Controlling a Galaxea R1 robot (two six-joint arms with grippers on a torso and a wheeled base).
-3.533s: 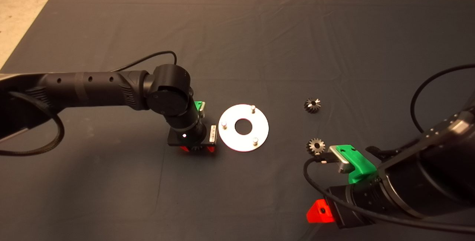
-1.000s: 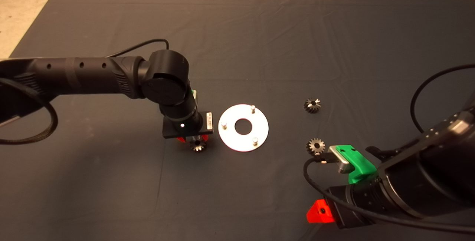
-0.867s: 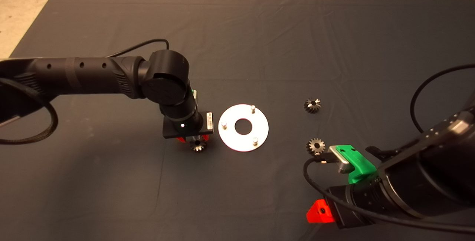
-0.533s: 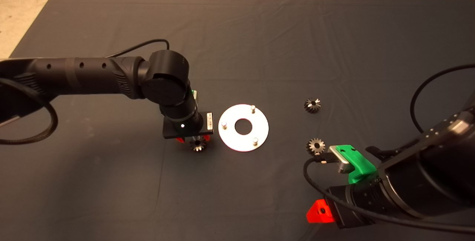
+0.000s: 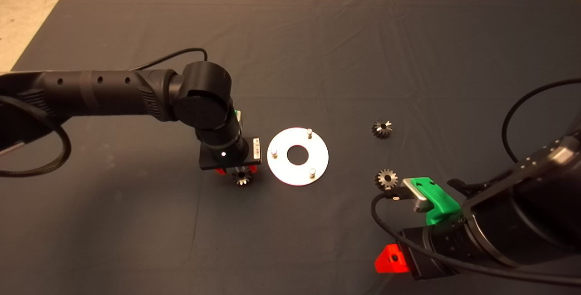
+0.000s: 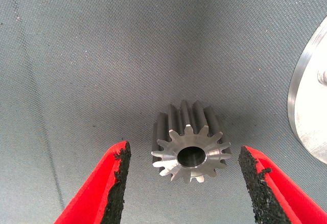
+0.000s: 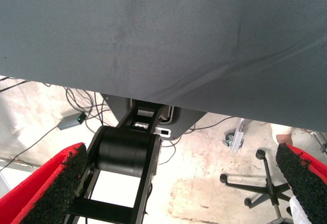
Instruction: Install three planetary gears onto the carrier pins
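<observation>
A shiny round disc [image 5: 297,155] with a large centre hole lies mid-mat and carries three bare carrier pins [image 5: 274,152]. One planetary gear [image 5: 241,177] lies on the mat just left of the disc. My left gripper [image 5: 235,173] stands open right over it; in the left wrist view the gear [image 6: 190,141] sits between the two spread fingers [image 6: 108,185] without touching either, with the disc's rim [image 6: 305,113] beside it. Two more gears [image 5: 382,128] [image 5: 386,179] lie to the right of the disc. My right gripper [image 5: 391,258] waits open at the lower right.
The dark mat [image 5: 317,50] covers the table, with bare floor beyond its far edge. The right wrist view looks past the mat's edge [image 7: 168,45] at the floor, a table base [image 7: 125,155] and a chair's wheeled foot [image 7: 263,180].
Since 3.5 s ago my left gripper has drawn back a little to the left and the gear near the disc now shows below it. Nothing has moved in the last second.
</observation>
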